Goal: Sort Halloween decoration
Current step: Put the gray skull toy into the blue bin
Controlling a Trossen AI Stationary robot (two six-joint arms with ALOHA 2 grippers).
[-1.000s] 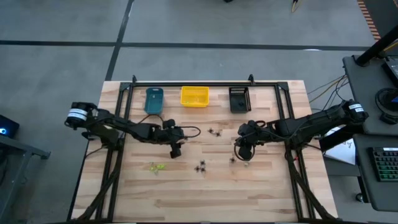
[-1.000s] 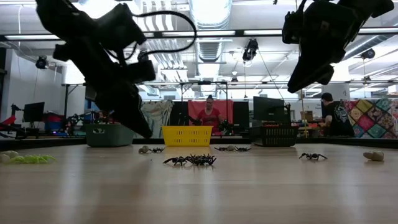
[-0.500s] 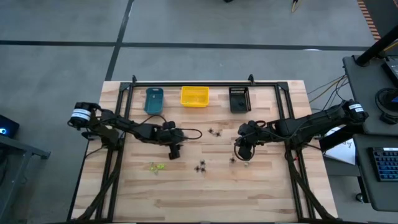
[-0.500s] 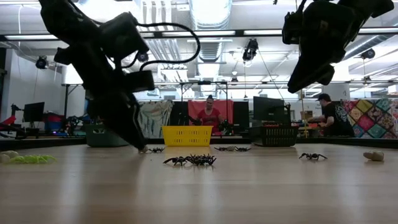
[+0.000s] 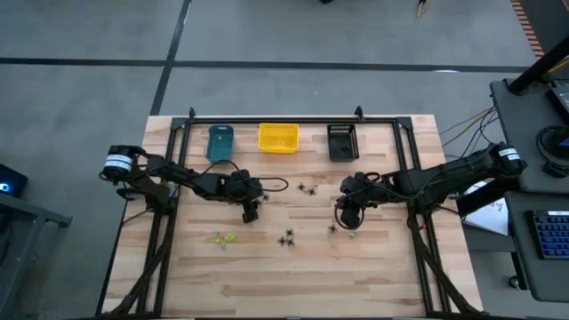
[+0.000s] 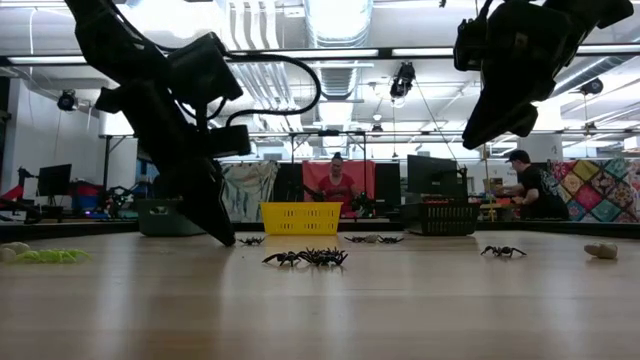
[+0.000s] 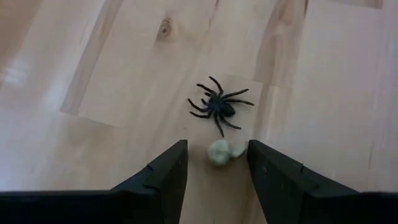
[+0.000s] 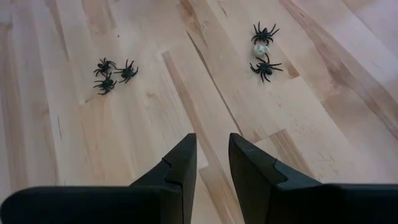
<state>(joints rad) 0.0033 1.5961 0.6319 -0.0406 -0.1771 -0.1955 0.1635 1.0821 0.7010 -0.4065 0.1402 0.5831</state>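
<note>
Step in hand: left pincer [image 7: 213, 171] lowered to table [image 5: 373, 267], fingers spread around pale trinket [image 7: 219, 152], black spider [image 7: 217, 106] just beyond. Closure on trinket judged next. Right pincer [image 8: 211, 163] raised, part-open, nothing gripped. Right wrist view: five black spiders, one pale piece counted

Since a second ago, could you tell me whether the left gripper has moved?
Yes. The left gripper has come down to the table, its tips now low in front of the teal bin.
</note>
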